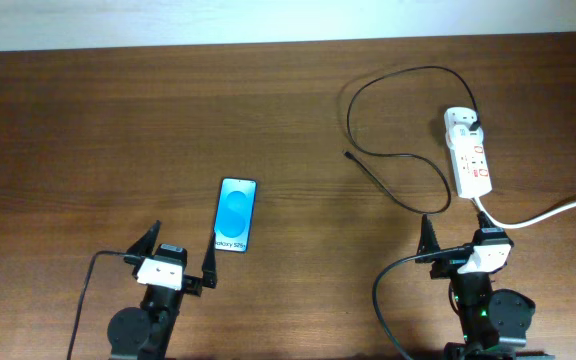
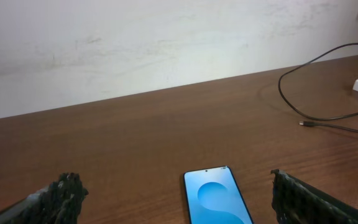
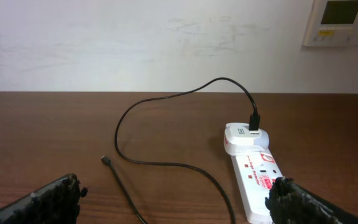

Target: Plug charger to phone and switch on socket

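The phone (image 1: 236,215) lies flat left of centre, blue screen up; it also shows between my left fingers in the left wrist view (image 2: 215,198). The white socket strip (image 1: 470,150) lies at the right, with the black plug (image 1: 473,124) of the charger in its far end. The thin black charger cable (image 1: 393,85) loops across the table to a loose connector tip (image 1: 349,155), also seen in the right wrist view (image 3: 105,160). My left gripper (image 1: 180,258) is open and empty just short of the phone. My right gripper (image 1: 458,240) is open and empty, short of the strip (image 3: 257,180).
A thick white cord (image 1: 558,208) runs from the strip's near end off to the right edge. A pale wall (image 3: 166,43) stands behind the table's far edge, with a white wall unit (image 3: 340,22) at the upper right.
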Available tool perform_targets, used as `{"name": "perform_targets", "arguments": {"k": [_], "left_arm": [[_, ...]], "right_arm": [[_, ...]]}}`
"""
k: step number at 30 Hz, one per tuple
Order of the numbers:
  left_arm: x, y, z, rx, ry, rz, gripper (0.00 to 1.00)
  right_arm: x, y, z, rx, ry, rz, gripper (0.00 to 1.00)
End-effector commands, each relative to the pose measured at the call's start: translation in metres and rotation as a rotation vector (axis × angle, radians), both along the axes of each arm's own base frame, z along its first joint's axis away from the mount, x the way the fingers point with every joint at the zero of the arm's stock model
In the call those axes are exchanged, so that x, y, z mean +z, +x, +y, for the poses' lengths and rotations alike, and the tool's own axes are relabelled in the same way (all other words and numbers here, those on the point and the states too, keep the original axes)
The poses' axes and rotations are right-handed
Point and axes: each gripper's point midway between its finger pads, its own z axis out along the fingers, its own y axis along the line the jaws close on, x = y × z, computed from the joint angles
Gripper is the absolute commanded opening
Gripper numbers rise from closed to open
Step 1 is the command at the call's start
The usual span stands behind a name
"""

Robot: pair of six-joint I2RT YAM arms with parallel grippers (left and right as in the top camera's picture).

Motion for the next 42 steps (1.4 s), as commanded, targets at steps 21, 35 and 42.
{"name": "perform_targets", "arguments": {"k": [21, 35, 42], "left_arm": [[0.000, 0.002, 0.010, 0.056, 0.015, -0.009, 0.99], [0.109, -0.061, -0.011, -0.086, -0.149, 0.123, 0.99], [0.184, -0.071, -0.017, -0.116, -0.212, 0.212, 0.99]], "right_arm": [[-0.003, 0.000, 0.001, 0.003, 0.000, 0.005, 0.98], [-0.003, 0.000, 0.001, 0.003, 0.000, 0.005, 0.98], [-0.003, 0.000, 0.001, 0.003, 0.000, 0.005, 0.98]]}}
